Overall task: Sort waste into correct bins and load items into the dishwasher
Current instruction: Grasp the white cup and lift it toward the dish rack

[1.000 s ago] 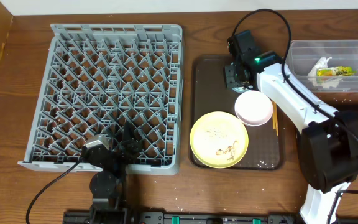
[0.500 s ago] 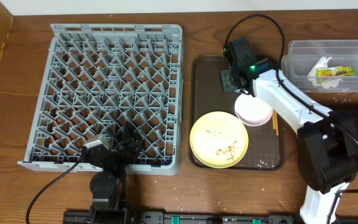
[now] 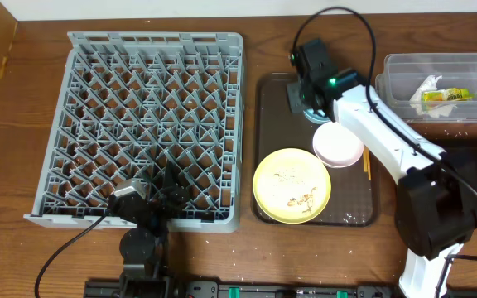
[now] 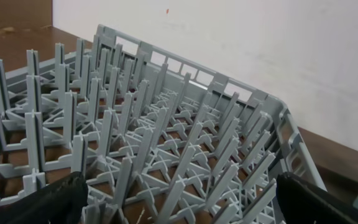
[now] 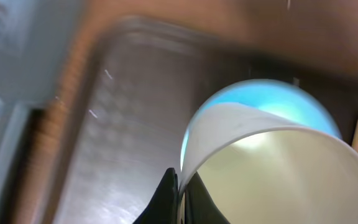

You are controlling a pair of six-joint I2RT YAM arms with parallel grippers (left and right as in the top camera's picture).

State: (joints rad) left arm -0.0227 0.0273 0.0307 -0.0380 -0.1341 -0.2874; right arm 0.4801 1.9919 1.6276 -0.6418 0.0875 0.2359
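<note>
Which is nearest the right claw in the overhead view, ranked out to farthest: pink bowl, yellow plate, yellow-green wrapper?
1. pale pink bowl: just below the right claw in the image, on the tray.
2. yellow plate: lower on the same tray.
3. yellow-green wrapper: off the tray, inside the clear tub at the image's right edge.

even, bright light overhead and on the left wrist — right wrist view smeared with blur.

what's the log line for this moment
right tool: shut on white cup rim, blue bowl behind it, over tray | left tool: open at rack edge
</note>
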